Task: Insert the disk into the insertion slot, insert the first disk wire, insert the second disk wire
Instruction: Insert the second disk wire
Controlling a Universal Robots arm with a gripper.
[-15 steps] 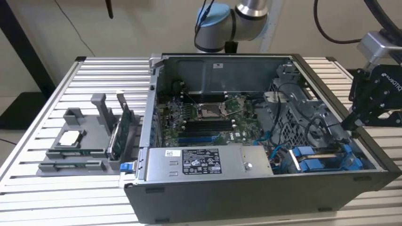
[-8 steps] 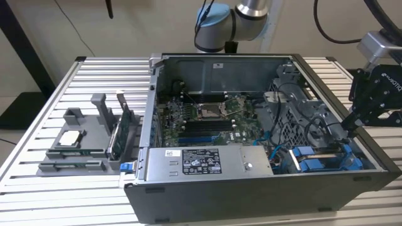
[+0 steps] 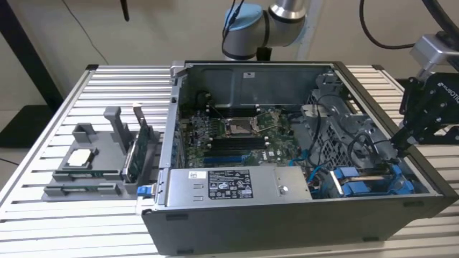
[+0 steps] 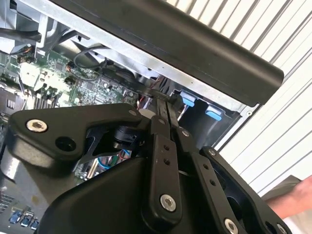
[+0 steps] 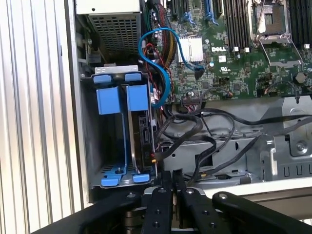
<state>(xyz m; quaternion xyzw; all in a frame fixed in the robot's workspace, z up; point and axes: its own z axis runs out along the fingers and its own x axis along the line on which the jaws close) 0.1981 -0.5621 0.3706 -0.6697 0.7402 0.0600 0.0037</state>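
Exterior view puts my gripper (image 3: 394,154) at the 3 o'clock side of the open case (image 3: 287,231), tips dipped just inside its wall. The fingers (image 5: 162,202) lie pressed together in both wrist views; whether the tips pinch anything, I cannot tell. Right off the tips, black cables (image 5: 195,129) loop across, lying between me and the disk (image 5: 144,141). The disk already sits on edge in the slot (image 5: 87,146), its blue carrier (image 5: 137,97) showing at the mouth, a narrow gap away from a second blue carrier (image 5: 107,100) alongside. A blue cable (image 5: 163,58) arcs from the board (image 3: 237,129) toward the slot's near edge. Farther out in the exterior view, the slot sits at the case's 4 o'clock, the PSU (image 3: 229,183) at 6, and a grey parts tray (image 3: 79,185) at 9 on the slatted table (image 3: 72,226).
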